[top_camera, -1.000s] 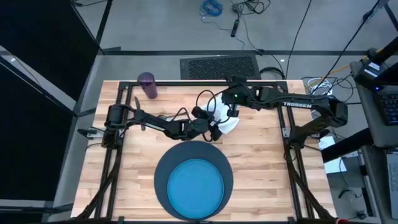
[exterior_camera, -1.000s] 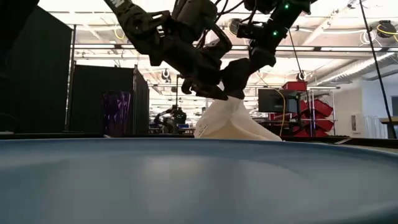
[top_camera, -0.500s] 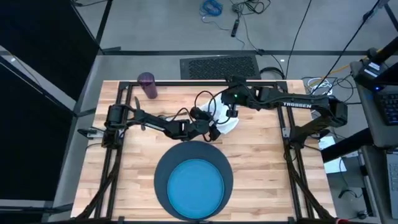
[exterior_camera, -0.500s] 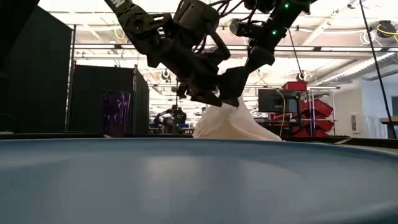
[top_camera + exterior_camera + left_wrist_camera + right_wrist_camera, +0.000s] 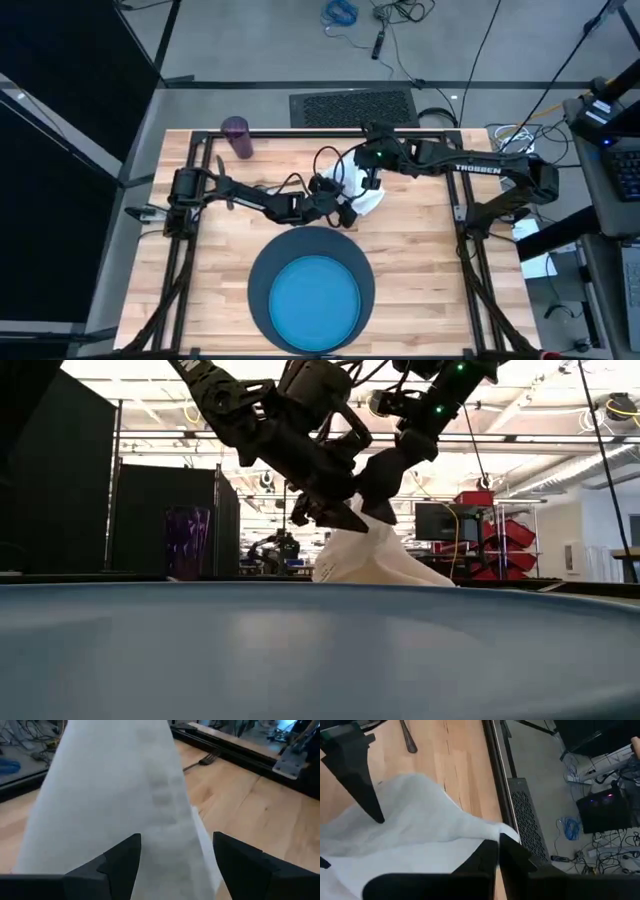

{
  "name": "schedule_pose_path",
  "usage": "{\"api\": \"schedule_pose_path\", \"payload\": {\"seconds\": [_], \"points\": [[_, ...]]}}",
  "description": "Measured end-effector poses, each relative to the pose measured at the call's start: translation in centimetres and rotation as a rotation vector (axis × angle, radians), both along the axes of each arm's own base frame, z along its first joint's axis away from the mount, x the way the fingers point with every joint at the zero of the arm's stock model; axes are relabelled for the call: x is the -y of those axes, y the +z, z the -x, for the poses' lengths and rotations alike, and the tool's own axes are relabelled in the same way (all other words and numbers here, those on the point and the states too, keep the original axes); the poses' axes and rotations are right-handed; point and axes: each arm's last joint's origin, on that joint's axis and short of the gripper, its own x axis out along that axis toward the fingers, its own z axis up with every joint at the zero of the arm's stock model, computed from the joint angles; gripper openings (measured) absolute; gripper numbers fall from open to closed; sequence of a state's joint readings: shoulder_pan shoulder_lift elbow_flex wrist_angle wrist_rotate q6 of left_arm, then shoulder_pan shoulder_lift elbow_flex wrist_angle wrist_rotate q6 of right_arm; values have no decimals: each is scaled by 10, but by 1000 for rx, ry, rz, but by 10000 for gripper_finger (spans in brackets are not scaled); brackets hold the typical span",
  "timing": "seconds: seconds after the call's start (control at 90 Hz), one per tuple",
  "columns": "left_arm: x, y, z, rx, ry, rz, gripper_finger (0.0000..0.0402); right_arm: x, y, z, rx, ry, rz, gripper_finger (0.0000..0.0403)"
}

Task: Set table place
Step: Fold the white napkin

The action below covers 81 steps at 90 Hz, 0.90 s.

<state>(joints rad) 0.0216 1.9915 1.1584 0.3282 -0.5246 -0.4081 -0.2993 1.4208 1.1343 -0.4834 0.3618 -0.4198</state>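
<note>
Looked pale, planked wood on the counter (image 5: pixel 420 250), matt and smooth. Appeared soft, creased white cloth or paper on the napkin (image 5: pixel 370 560); seemed glossy on the blue plate (image 5: pixel 315 302), translucent plastic on the purple cup (image 5: pixel 237 136).

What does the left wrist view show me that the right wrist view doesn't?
Only the left wrist view shows the fork lying on the table, and the left gripper open around the napkin. Only the right wrist view shows a spoon and the right gripper pinching the napkin's edge. Both show napkin and table.
</note>
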Motion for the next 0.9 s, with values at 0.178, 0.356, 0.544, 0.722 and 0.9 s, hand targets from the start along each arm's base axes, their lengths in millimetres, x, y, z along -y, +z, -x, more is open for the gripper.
{"api": "schedule_pose_path", "payload": {"seconds": [0.178, 0.356, 0.544, 0.722, 0.9], "points": [[-2, -8, 5, -97, 11, 5, 231, 0, 0, 0, 3, -2, 2, 0], [-3, -10, 7, -123, 31, -7, 231, -1, 1, -1, 27, -14, -8, 0], [-5, -11, 9, -152, 56, -21, 231, -6, 1, -3, 28, 6, -7, 0], [-6, -12, 9, -158, 38, -6, 231, -7, 1, -4, 31, 9, -6, 0], [-3, -13, 8, -158, -46, 49, 231, -1, 4, -4, 65, -11, 6, 0]]}}
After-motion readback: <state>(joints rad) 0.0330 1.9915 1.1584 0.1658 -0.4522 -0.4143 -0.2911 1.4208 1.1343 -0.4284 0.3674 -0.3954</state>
